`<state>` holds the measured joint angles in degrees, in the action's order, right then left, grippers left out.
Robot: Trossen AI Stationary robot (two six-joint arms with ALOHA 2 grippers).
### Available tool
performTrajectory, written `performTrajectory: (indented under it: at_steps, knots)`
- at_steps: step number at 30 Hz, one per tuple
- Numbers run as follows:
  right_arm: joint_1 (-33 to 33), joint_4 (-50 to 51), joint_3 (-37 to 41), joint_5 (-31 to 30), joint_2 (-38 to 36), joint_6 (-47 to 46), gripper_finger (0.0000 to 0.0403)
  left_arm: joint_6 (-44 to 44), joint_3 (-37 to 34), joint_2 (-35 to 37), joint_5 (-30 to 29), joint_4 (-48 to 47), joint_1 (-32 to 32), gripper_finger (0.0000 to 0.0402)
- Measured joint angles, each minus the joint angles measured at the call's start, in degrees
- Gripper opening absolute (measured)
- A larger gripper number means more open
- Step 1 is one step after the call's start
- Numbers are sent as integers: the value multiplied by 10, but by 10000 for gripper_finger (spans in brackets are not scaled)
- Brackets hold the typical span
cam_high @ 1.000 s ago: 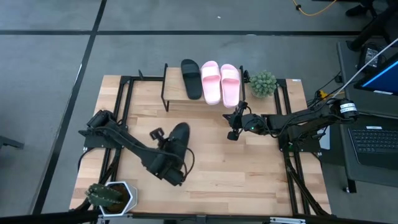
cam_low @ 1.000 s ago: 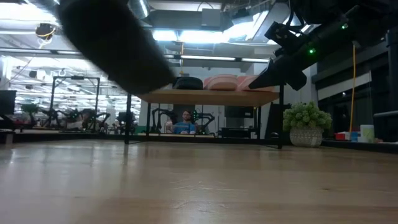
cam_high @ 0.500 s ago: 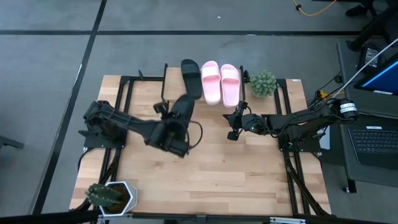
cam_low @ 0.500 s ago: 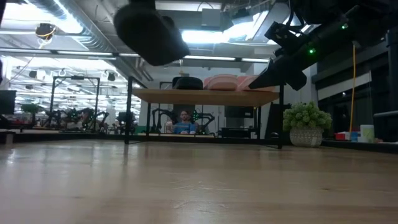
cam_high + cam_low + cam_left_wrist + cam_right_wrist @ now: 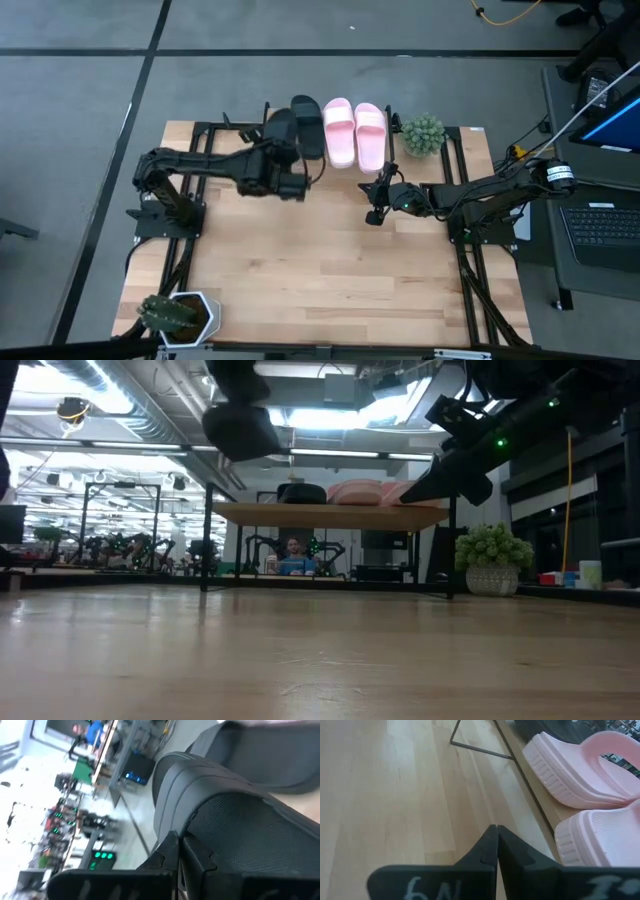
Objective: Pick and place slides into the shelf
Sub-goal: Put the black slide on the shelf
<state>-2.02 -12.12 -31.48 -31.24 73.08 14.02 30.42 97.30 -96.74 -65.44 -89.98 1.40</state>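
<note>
The last black slide (image 5: pixel 281 128) is hanging in my left gripper (image 5: pixel 291 172), my fingers clamped tight on it, above the shelf's (image 5: pixel 280 148) left end, near the table's (image 5: pixel 330 270) far edge. I am carrying it in, so the step in hand is the placing of the fourth sandal. Three are already lying on the shelf board: the other black slide (image 5: pixel 308 126) and, toward the right end, two pink slides (image 5: pixel 338 131), side by side.

The slide I am holding is pointing roughly toward the shelf's far edge, its long axis running near parallel to its black mate, leaning a little toward it. From the low view it is riding well above the board. I judge the next move is calling for lowering it onto the bare strip at the left end, squared up beside the black one, before letting my fingers part.

My right gripper (image 5: pixel 372 213) is waiting, fingers pressed together, empty, just in front of the shelf's right end.
</note>
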Motion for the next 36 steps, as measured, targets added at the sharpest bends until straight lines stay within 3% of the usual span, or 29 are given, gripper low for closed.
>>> performTrajectory:
  at_steps: [7,18,27,36]
  knots:
    - [19,2,0,0,0,-2,13,-30,0,-1,0,31,-72,0]
    - [42,-11,0,0,0,14,14,-264,0,-1,21,226,-156,0]
    - [61,-33,0,0,0,17,14,-276,0,-1,61,239,-218,0]
    - [72,-35,0,0,0,17,14,-280,0,-43,67,249,-230,0]
